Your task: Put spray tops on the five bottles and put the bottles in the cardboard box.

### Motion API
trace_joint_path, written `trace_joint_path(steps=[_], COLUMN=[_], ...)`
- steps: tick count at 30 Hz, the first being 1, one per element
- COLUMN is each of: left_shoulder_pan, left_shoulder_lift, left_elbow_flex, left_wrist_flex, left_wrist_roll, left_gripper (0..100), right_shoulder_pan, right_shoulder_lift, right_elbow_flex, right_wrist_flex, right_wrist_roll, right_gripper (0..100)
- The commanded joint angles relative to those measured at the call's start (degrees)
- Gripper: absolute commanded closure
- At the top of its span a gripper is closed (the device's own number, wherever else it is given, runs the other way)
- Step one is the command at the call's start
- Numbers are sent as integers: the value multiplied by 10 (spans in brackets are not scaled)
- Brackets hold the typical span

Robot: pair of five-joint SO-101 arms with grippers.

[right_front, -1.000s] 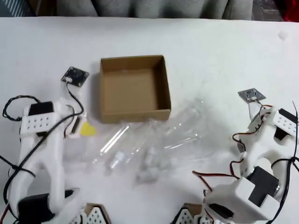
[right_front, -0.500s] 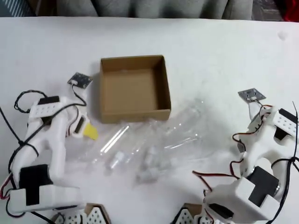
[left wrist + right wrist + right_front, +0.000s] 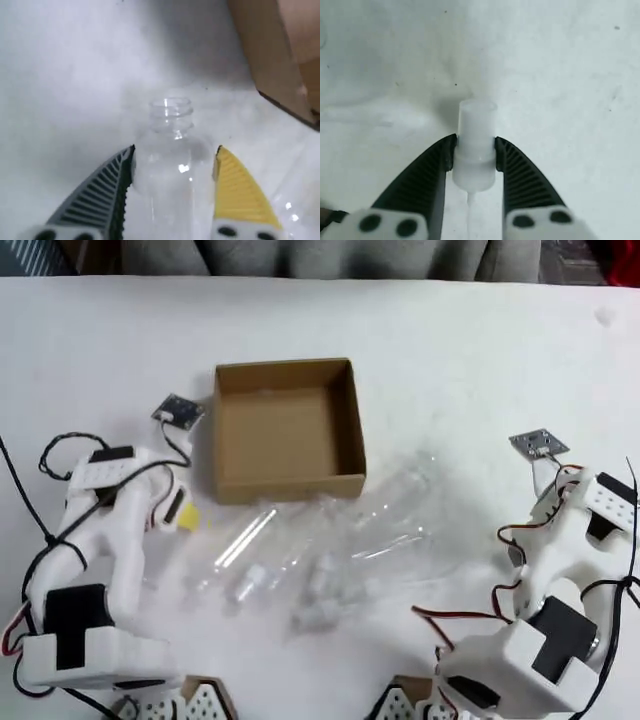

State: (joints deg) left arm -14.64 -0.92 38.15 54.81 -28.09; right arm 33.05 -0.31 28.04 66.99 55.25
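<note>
On the table (image 3: 450, 370), in front of the box (image 3: 290, 485), the clear bottles (image 3: 330, 545) lie in a loose heap, too faint to count, and the box holds nothing. The left pincer (image 3: 175, 150) grasps 1 bottle (image 3: 171, 120) below its shoulder, a finger pressed to each side, just beside the box corner nearest that arm. The bottle's neck is bare and open. The right pincer (image 3: 475, 139) is clenched on a white top (image 3: 476, 117), whose thin tube runs back between the fingers, over bare table. By my reading the task is at its very start, with 0 of 5 bottles capped and 0 boxed. The first pairing looks ready, with a bottle in one arm and a top in the other. The 2 arms stand well apart, so the pieces have yet to meet, and 4 more rounds would follow.
</note>
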Motion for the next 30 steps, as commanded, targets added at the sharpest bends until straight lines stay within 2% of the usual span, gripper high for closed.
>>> trace_joint_path(steps=[1, 8, 14, 18, 22, 26, 30], left_shoulder_pan=[10, 10, 11, 29, 46, 67, 93], left_shoulder_lift=[-7, -14, -80, -149, -225, -313, -393], left_elbow_flex=[-10, -20, -92, -122, -116, -76, -24], left_wrist_flex=[-8, -6, 84, 127, 134, 113, 78], left_wrist_roll=[-54, -11, 87, 157, 236, 303, 329], left_gripper=[959, 980, 980, 979, 979, 976, 976], right_shoulder_pan=[-4, 0, -5, -6, -25, -65, -117], right_shoulder_lift=[-29, -33, -56, -109, -176, -243, -300], right_elbow_flex=[-4, -4, -9, -9, 0, 37, 69], right_wrist_flex=[3, 12, 64, 87, 112, 116, 116], right_wrist_roll=[-6, -6, -9, -46, -85, -137, -203], right_gripper=[984, 984, 984, 984, 984, 984, 984])
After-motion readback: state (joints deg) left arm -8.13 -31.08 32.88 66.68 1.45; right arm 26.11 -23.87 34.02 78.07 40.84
